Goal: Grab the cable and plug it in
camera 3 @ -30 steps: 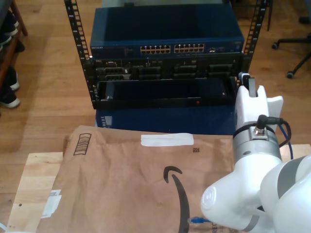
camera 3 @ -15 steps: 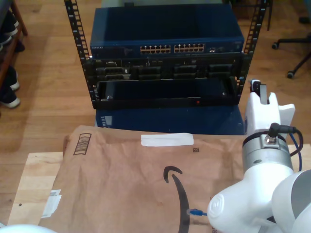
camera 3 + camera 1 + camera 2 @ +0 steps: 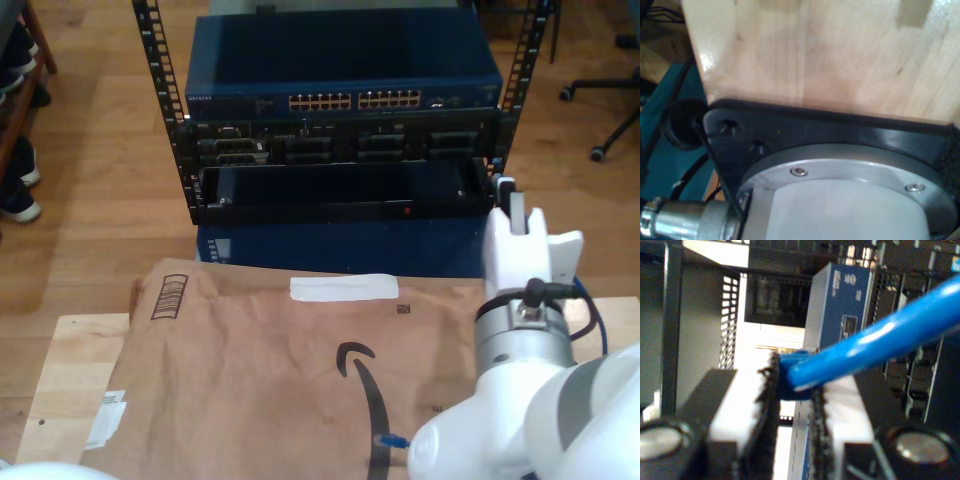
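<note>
My second gripper [image 3: 794, 377] is shut on the bright blue cable [image 3: 880, 342], held near its end between the black pads [image 3: 767, 390]. The cable runs off to one side. In the exterior view the white arm stands at the exterior view's right. Its gripper [image 3: 504, 188] points at the right end of the rack [image 3: 340, 180], level with the lower shelf. A thin stretch of cable [image 3: 599, 322] hangs behind the arm. The other blue plug [image 3: 392, 439] lies on the brown envelope. The blue switch's port row [image 3: 355, 100] sits higher and toward the exterior view's left.
A brown paper envelope [image 3: 250, 370] covers most of the wooden table [image 3: 65, 370]. A chair base [image 3: 600, 95] stands at the exterior view's top right and shoes [image 3: 15, 195] at its left edge. The first wrist view shows a wooden board [image 3: 830, 50] and a black base plate [image 3: 840, 130].
The arm with the cable swung toward the exterior view's right, then came back left, ending slightly lower. The loose plug on the envelope slid a little toward the exterior view's left.
</note>
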Available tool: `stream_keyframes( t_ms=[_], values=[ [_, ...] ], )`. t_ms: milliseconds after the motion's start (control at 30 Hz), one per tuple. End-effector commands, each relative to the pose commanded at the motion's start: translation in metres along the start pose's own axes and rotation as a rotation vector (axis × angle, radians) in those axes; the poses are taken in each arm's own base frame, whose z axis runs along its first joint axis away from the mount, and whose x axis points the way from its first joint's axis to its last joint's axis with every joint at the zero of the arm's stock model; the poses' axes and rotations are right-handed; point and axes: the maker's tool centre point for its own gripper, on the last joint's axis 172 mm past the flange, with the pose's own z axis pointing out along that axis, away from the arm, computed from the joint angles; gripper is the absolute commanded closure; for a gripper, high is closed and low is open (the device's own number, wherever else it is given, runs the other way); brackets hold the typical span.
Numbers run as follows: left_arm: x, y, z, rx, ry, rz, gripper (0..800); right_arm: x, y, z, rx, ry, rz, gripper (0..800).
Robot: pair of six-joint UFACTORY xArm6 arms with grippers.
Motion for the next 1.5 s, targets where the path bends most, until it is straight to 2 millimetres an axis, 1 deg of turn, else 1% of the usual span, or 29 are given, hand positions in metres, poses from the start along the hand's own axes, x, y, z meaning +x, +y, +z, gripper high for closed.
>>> stream_keyframes(
  t_ms=[33, 67, 100, 200, 267, 333, 433, 500, 600, 667, 800, 867, 1000, 1067, 1167, 1233, 1333, 1400, 1433, 1500],
  values=[
    [0.0, 0.0, 0.0, 0.0, 0.002, 0.0, 2, -0.014, -0.012, 0.0, 0.022, -0.022, 0.021, 799],
    [0.0, 0.0, 0.0, 0.0, 0.0, 0.0, 2, -0.022, -0.017, -0.003, 0.033, -0.037, 0.023, 799],
    [0.0, 0.0, 0.0, -0.001, 0.0, -0.001, 2, -0.025, -0.019, -0.004, 0.035, -0.043, 0.012, 799],
    [0.0, 0.0, 0.0, 0.0, 0.0, 0.0, 2, -0.028, -0.009, -0.003, 0.02, -0.041, -0.012, 800],
    [0.0, 0.0, 0.0, -0.001, 0.0, -0.001, 2, -0.031, -0.01, -0.003, 0.018, -0.05, -0.008, 800],
    [0.0, 0.0, 0.0, -0.001, 0.0, -0.001, 2, -0.048, -0.007, -0.01, 0.014, -0.088, -0.014, 800],
    [0.0, 0.0, 0.0, 0.0, 0.0, 0.0, 2, -0.065, -0.006, -0.004, 0.009, -0.104, -0.006, 800],
    [0.0, 0.0, 0.0, 0.0, 0.0, 0.0, 2, -0.08, -0.013, -0.006, 0.019, -0.126, 0.01, 800],
    [0.0, 0.0, 0.0, 0.0, 0.0, 0.0, 2, -0.088, -0.009, -0.006, 0.017, -0.135, 0.004, 800],
    [0.0, 0.0, 0.0, 0.0, -0.002, 0.0, 2, -0.102, -0.01, -0.012, 0.022, -0.163, -0.006, 800],
    [0.0, 0.0, 0.0, 0.0, 0.0, 0.0, 2, -0.104, -0.003, -0.015, 0.018, -0.17, -0.076, 800],
    [0.0, 0.0, 0.0, -0.001, 0.0, -0.001, 2, -0.107, 0.006, -0.015, 0.01, -0.171, -0.104, 800],
    [0.0, 0.0, 0.0, 0.0, 0.0, 0.0, 2, -0.111, 0.005, -0.014, 0.017, -0.177, -0.109, 800],
    [0.0, 0.0, 0.0, 0.0, -0.002, 0.0, 2, -0.111, 0.004, -0.014, 0.018, -0.174, -0.14, 800],
    [0.0, 0.0, 0.0, -0.001, -0.002, -0.001, 2, -0.114, -0.004, -0.01, 0.028, -0.167, -0.15, 800],
    [0.0, 0.0, 0.0, -0.001, 0.0, -0.001, 2, -0.114, -0.005, -0.008, 0.029, -0.165, -0.147, 800],
    [0.0, 0.0, 0.0, 0.0, 0.0, 0.0, 2, -0.115, -0.004, -0.009, 0.027, -0.17, -0.153, 800],
    [0.0, 0.0, 0.0, 0.0, -0.002, 0.0, 2, -0.117, 0.005, -0.008, 0.017, -0.168, -0.166, 800],
    [0.0, 0.0, 0.0, -0.001, 0.0, -0.001, 2, -0.118, 0.006, -0.007, 0.017, -0.17, -0.168, 800],
    [0.0, 0.0, 0.0, 0.0, -0.002, 0.0, 2, -0.126, -0.004, -0.005, 0.032, -0.181, -0.151, 800]
  ],
)
